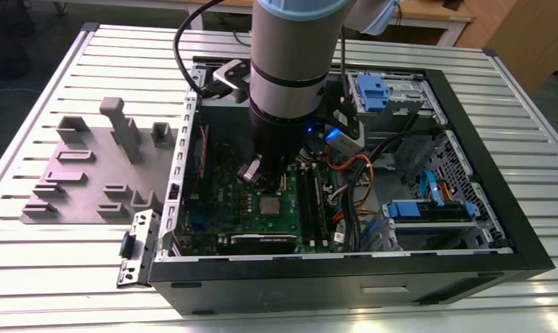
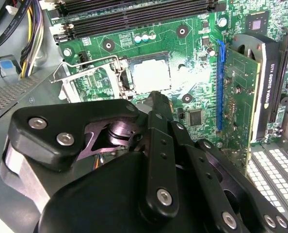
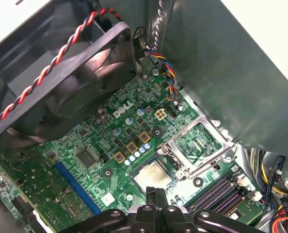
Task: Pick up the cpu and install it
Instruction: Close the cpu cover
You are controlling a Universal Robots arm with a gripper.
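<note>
The cpu (image 1: 271, 205) is a small silvery square lying flat in the socket of the green board (image 1: 223, 201) inside the open computer case. Both wrist views show it: cpu (image 2: 151, 75), cpu (image 3: 153, 175). The socket's metal frame (image 3: 197, 142) is swung open beside it, and appears again as the frame (image 2: 88, 73) in the second wrist view. My gripper (image 1: 268, 186) hangs just above the chip. Its black fingers (image 3: 156, 196) are closed together with nothing between them, the tip (image 2: 156, 96) close over the chip's edge.
A black fan (image 3: 61, 73) with red-black wires stands near the socket. A graphics card (image 2: 260, 87) and memory slots (image 2: 134, 14) flank it. Cables and blue drive bays (image 1: 418, 208) fill the case's side at the exterior view's right. A grey holder block (image 1: 94, 166) lies outside the case on the slatted table.
</note>
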